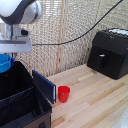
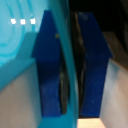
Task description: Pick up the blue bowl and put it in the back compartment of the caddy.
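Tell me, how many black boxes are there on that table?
2: the caddy at the exterior view's left, and a hard-cased box at its right. More may sit outside the view.

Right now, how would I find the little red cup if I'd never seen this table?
Start at the large black fabric caddy on the exterior view's left of the light wooden table. A dark blue flap panel leans at its side, and the small red plastic cup stands just beyond it. It's the only red thing there.
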Tool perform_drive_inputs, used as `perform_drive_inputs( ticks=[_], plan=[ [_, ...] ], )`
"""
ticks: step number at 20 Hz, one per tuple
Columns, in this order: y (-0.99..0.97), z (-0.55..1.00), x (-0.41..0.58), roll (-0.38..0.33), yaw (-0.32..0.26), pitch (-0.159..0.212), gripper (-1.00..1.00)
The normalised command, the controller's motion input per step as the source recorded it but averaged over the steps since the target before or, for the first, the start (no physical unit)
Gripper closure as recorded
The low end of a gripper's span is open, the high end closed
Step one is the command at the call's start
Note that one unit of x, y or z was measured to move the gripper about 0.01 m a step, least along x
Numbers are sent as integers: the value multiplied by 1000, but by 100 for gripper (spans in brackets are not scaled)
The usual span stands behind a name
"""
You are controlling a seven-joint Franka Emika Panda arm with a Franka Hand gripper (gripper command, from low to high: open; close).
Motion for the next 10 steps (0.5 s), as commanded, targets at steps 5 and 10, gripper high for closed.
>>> perform_drive_inputs(
  ticks=[5, 10],
  plan=[
    [105, 66, 27, -100, 1, 7, -100],
    [-155, 443, 339, -123, -18, -87, -100]
  ],
)
